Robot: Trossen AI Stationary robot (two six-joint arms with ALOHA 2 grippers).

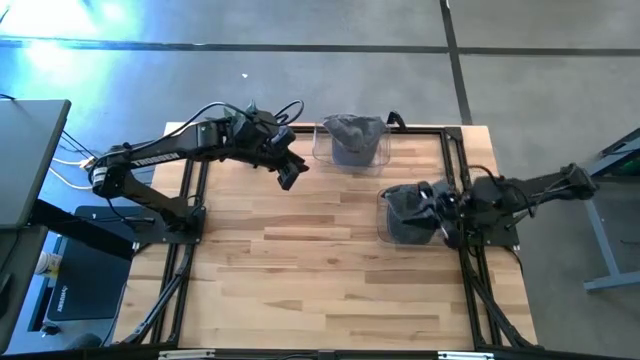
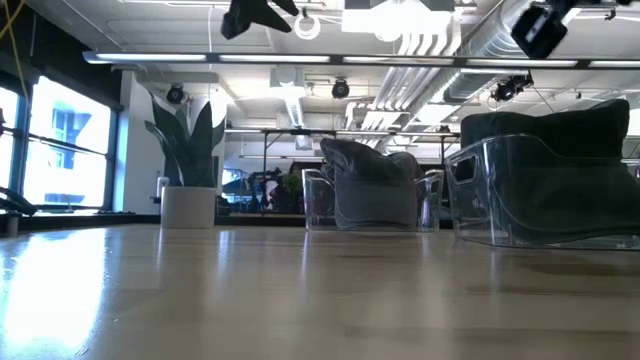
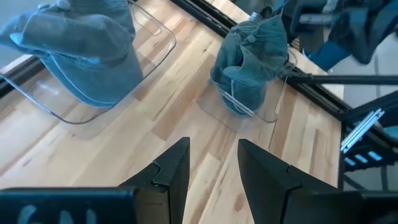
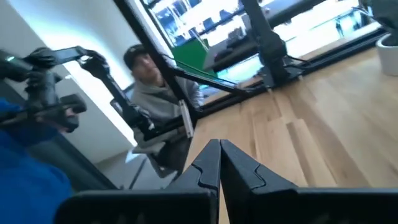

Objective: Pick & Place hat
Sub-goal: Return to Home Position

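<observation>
Two grey hats each sit in a clear plastic bin. One hat is at the table's far edge, its crown rising above the bin's rim. The other hat is near the right edge. My left gripper hangs open above the table, left of the far bin. My right gripper is shut and raised beside the right bin, holding nothing. In the low view both grippers show only at the top, the left gripper and the right gripper.
Bare wooden table stretches across the middle and near side. A black frame rail runs along the right and far edges. A person in a grey hoodie is off the table's near side. A potted plant stands behind the far edge.
</observation>
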